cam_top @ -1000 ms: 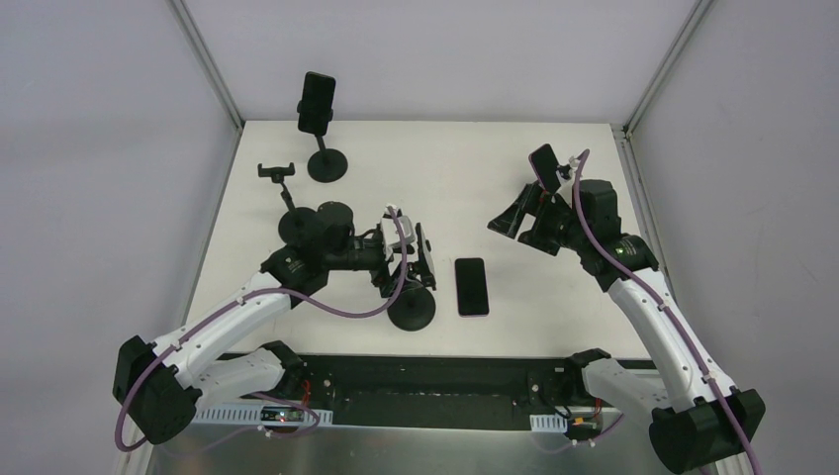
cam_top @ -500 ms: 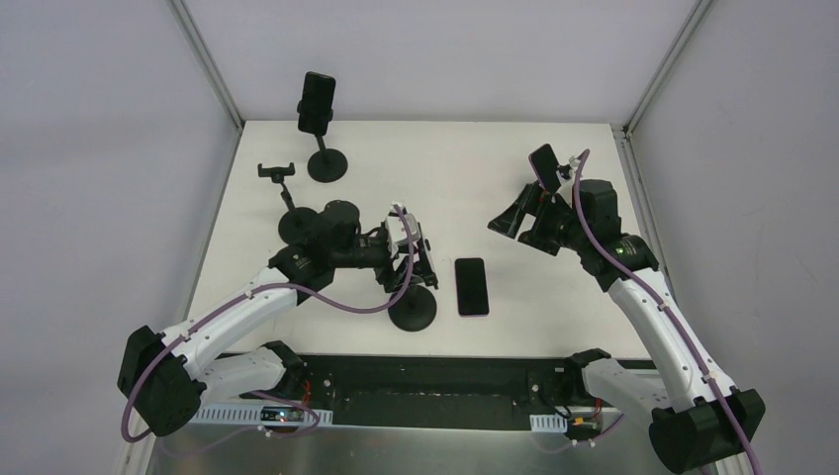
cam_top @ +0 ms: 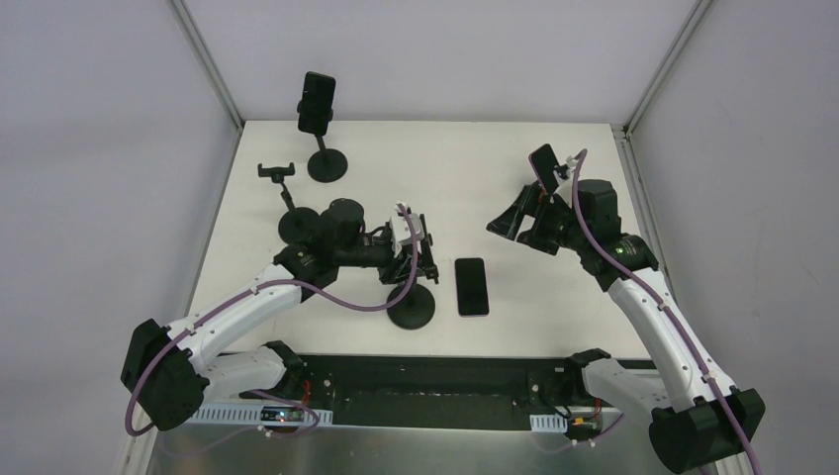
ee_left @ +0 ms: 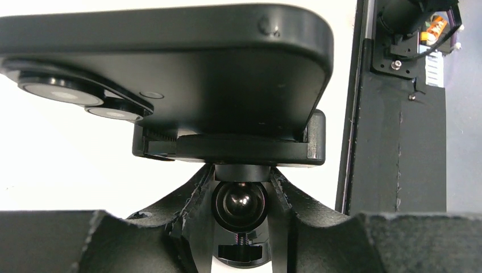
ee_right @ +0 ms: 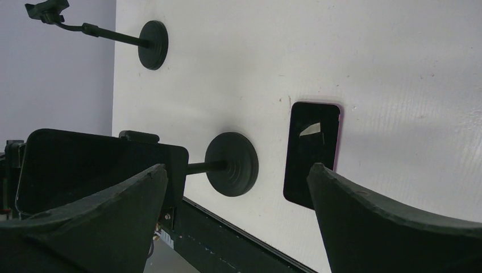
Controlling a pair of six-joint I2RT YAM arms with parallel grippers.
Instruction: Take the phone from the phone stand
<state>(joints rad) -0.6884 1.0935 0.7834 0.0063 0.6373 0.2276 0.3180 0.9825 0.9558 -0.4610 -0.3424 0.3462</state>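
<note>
A black phone (ee_left: 170,62) sits in the clamp of a phone stand (ee_left: 239,151), filling the top of the left wrist view with its camera lenses at the left. My left gripper (ee_left: 240,177) is shut just under the clamp, both fingers (ee_left: 190,199) pressed against the stand's ball-joint socket. From above, the left gripper (cam_top: 411,259) covers the phone, and the stand's round base (cam_top: 412,309) shows below it. The right wrist view shows the same phone (ee_right: 74,165) and base (ee_right: 232,164). My right gripper (cam_top: 514,220) hangs open at the right, holding nothing.
A pink-edged phone (cam_top: 472,286) lies flat on the table beside the stand's base. At the back left stand another stand with a phone (cam_top: 317,104) and an empty stand (cam_top: 277,173). A further pink-edged phone (cam_top: 542,161) shows behind the right arm. The table's black front rail (ee_left: 398,142) is close.
My left gripper has slid slightly right and its fingers have closed in onto the stand's neck under the phone. The right arm has not moved.
</note>
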